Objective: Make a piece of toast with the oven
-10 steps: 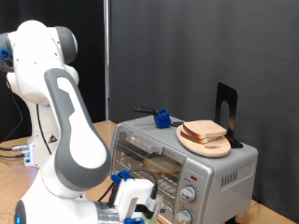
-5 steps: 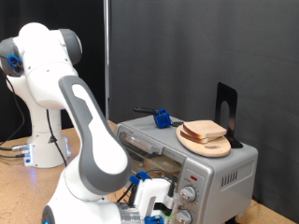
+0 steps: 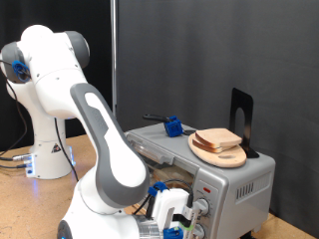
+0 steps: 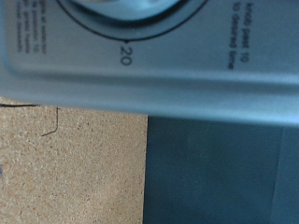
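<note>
pincer: low at the oven front by the knobs; spread or pressed together, cannot tell.
toast: on the wooden board atop oven.
risk: likely glancing off knob, dial mis-set.

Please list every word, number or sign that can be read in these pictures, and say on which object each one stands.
"20": on the oven front panel, beside the dial ring, in the wrist view.
Small print at the right end of that panel: "knob past 10 / to desired time"; at the left end: blurred, not readable for sure.
Logo on the robot base in the exterior view: too small to read.
Markings around the knobs: too small to read.
The claw carries no readable text.
</note>
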### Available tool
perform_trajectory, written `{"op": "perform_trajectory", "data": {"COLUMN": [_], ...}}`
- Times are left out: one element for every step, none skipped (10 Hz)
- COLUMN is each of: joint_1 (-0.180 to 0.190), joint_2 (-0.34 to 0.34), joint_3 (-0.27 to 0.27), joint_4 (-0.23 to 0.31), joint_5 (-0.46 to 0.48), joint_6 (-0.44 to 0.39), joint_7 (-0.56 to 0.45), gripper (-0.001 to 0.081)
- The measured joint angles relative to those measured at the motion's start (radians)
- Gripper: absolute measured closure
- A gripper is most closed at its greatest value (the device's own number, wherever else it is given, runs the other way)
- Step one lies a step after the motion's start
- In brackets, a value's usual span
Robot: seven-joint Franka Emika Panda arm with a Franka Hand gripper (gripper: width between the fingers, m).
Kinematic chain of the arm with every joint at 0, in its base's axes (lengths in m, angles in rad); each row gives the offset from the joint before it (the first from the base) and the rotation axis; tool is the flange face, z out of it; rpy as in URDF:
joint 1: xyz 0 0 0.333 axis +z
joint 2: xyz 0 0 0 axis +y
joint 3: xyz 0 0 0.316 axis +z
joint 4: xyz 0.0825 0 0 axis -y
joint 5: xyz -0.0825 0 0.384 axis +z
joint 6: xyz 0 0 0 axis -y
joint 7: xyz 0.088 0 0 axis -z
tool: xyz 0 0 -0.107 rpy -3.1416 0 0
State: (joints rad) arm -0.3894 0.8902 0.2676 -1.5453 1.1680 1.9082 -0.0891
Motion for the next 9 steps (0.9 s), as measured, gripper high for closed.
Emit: {"op": "perform_trajectory", "data": {"joint_1": [0.000,0.000,0.000,0.001,0.002,0.002,0.001,0.001,0.000], "joint_2": [0.000,0.000,0.000,0.000,0.000,0.000,-0.003,-0.008,-0.008], "joint_3": [0.000,0.000,0.001,0.006,0.011,0.013,0.016,0.017,0.017], "joint_4": [-0.002,-0.002,-0.003,-0.006,-0.009,-0.012,-0.013,-0.017,-0.019], "joint_5": [0.005,0.009,0.013,0.014,0.017,0.022,0.029,0.032,0.036], "joint_6": [0.000,0.000,0.000,0.000,0.000,0.004,0.003,0.003,0.003], "joint_7": [-0.003,-0.007,-0.007,-0.007,-0.007,-0.008,-0.007,-0.006,-0.006], "gripper": [-0.0002,-0.0002,0.0024,0.0201,0.0201,0.0387,0.0387,0.0520,0.0578]}}
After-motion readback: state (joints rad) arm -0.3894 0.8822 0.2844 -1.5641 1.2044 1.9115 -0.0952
